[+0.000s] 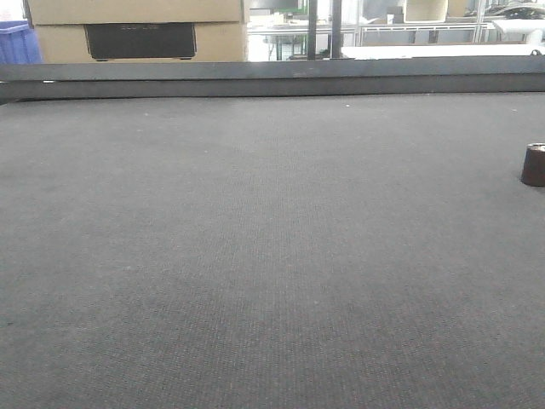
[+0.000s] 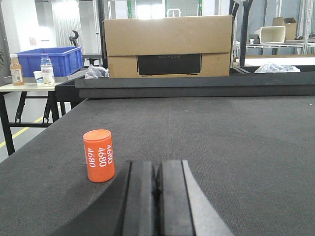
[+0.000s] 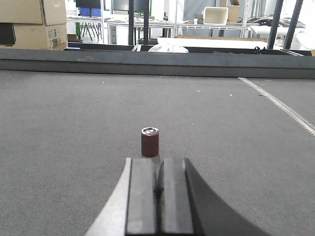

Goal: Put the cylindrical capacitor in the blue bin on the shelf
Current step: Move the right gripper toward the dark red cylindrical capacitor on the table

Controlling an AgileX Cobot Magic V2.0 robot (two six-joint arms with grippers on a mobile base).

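Grey mat (image 1: pixel 255 298) lay beneath both arms. Both tools, right gripper (image 3: pixel 158 196) and left gripper (image 2: pixel 156 196), were pressed closed, holding nothing. An orange cylinder (image 2: pixel 99 155) stood near the left (possible mix-up). Upright just ahead of the right stood the cylindrical capacitor (image 3: pixel 150 141); advancing unopened might topple it.

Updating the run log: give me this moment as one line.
phase: pre-grasp | capacitor: upright, untouched | right end effector: shut, empty, capacitor just ahead | left end effector: shut, empty, orange cylinder nearby

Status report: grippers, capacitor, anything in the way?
Left gripper shut, empty. Right gripper shut, empty. Capacitor upright on mat, just ahead of right gripper. Nothing between them.
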